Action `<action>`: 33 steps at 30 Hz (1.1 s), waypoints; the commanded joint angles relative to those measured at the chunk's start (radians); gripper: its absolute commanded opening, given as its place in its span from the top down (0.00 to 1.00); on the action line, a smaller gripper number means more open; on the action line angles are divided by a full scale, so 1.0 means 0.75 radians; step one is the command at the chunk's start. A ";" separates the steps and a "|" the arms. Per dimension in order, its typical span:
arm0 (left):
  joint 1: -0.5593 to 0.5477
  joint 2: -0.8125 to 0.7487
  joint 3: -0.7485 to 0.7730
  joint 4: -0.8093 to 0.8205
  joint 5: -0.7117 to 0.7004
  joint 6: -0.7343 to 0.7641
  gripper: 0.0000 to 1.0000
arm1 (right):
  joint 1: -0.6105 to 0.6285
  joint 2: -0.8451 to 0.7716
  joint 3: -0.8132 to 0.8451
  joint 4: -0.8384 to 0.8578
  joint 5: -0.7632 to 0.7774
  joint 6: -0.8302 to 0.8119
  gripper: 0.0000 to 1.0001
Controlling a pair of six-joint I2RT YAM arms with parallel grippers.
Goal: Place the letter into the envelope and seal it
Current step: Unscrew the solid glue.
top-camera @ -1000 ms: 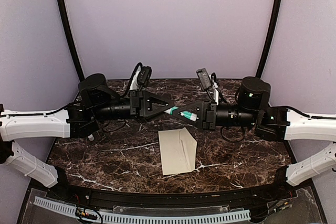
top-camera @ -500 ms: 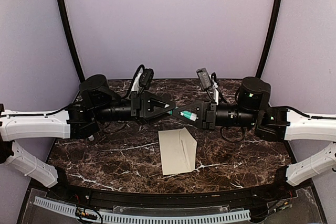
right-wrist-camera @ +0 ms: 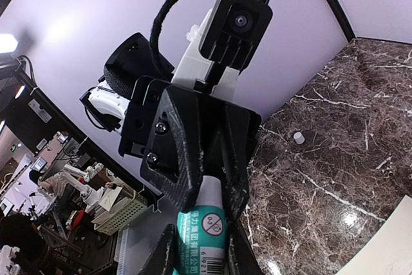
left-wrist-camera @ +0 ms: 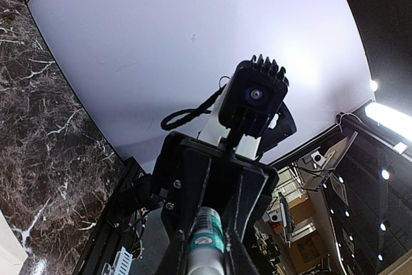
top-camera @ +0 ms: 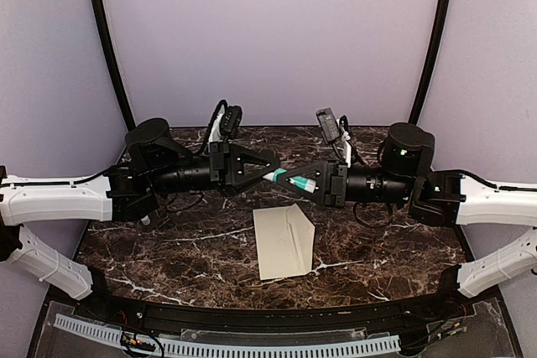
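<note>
1. envelope [top-camera: 281, 245]: long narrow cream rectangle, flat on the dark marble tabletop [top-camera: 168, 249] near the front centre, long axis running away from the arm bases. triangular flap [top-camera: 304, 236] along its right long side, not yet glued down as far as can be judged. unmoved over the last second.
2. letter: no separate sheet in any view. presumably already inside the envelope, though not confirmable.
3. glue stick [top-camera: 295, 181]: green-and-white tube, held roughly level in mid-air above and just behind the envelope. bridging the two grippers, well clear of the paper.
4. right gripper [top-camera: 317, 182]: clenched on the labelled body of the tube. same grip as a second ago.
5. left gripper [top-camera: 273, 175]: clamped on the opposite end of the tube. spread and moved slightly further over that end half a second ago, now closed on it again, so a fresh grasp.
6. small white cylinder [right-wrist-camera: 298, 138]: on the tabletop toward the left side. possibly a cap, not certain.
7. meaning for the task: insertion judged done, sealing in preparation. regrasp likely for uncapping the tube or twisting out glue. still to come: glue along the flap, then the flap pressed shut. risk: tube slipping or tilting between two opposed grips.
</note>
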State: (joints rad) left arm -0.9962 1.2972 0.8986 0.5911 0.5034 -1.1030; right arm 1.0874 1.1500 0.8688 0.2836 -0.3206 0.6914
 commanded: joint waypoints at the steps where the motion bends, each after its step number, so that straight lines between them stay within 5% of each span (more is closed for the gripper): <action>1: -0.036 -0.042 -0.007 0.045 0.068 -0.019 0.82 | -0.003 -0.025 -0.020 0.069 0.074 -0.002 0.98; 5: -0.041 -0.046 -0.010 0.030 0.074 -0.013 0.55 | -0.002 -0.048 -0.037 0.070 0.120 0.000 1.00; 7: -0.046 -0.044 -0.007 0.019 0.077 -0.010 0.50 | -0.003 -0.058 -0.041 0.071 0.127 -0.003 1.00; 15: -0.058 -0.013 -0.004 0.066 0.081 -0.027 0.63 | -0.002 -0.067 -0.055 0.082 0.113 0.003 1.00; 33: -0.058 -0.084 -0.039 -0.064 -0.217 -0.001 0.53 | -0.003 -0.062 -0.056 0.116 0.038 -0.005 1.00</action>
State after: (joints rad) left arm -1.0409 1.2819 0.8795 0.5682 0.4011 -1.1275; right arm 1.0840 1.1179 0.8314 0.3180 -0.2726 0.6918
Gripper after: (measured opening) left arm 0.466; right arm 0.193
